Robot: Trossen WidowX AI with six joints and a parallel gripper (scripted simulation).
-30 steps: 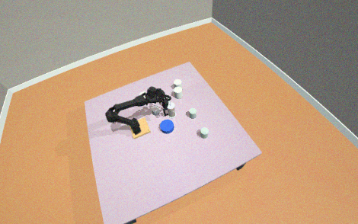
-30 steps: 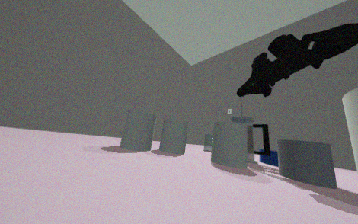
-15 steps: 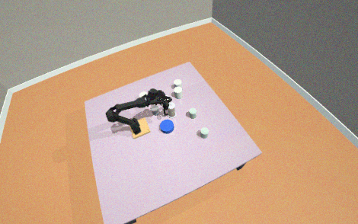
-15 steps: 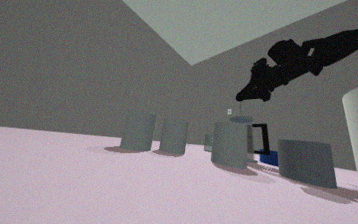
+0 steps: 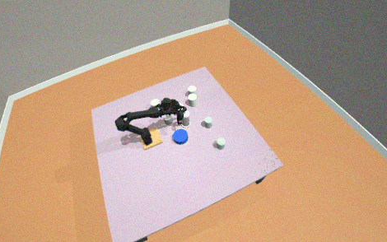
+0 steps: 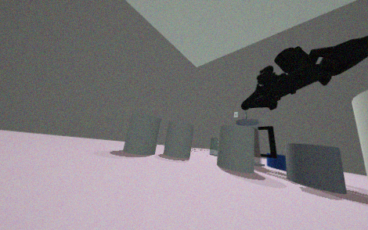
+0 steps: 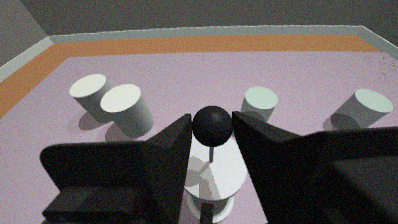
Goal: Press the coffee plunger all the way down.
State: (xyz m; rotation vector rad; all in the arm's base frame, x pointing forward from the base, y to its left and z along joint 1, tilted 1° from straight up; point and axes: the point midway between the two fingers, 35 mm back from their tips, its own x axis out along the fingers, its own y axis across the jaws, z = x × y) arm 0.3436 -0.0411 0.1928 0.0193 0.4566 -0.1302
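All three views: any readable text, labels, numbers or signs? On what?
None readable.
Cups: plain, no marks.
Press and its knob, held between the fingers: no label.
Blue disc and orange pad: blank.
Small pale square on the far wall, exterior view: too small to tell whether it bears any text.

From my station I count on the lilac worktop (image 5: 151,197): six pale cups (image 5: 192,100), four toward the far-right edges and two close around the press; one coffee press (image 5: 185,118); one blue disc (image 5: 180,137); one orange base plate (image 5: 155,137); one arm (image 5: 137,116).
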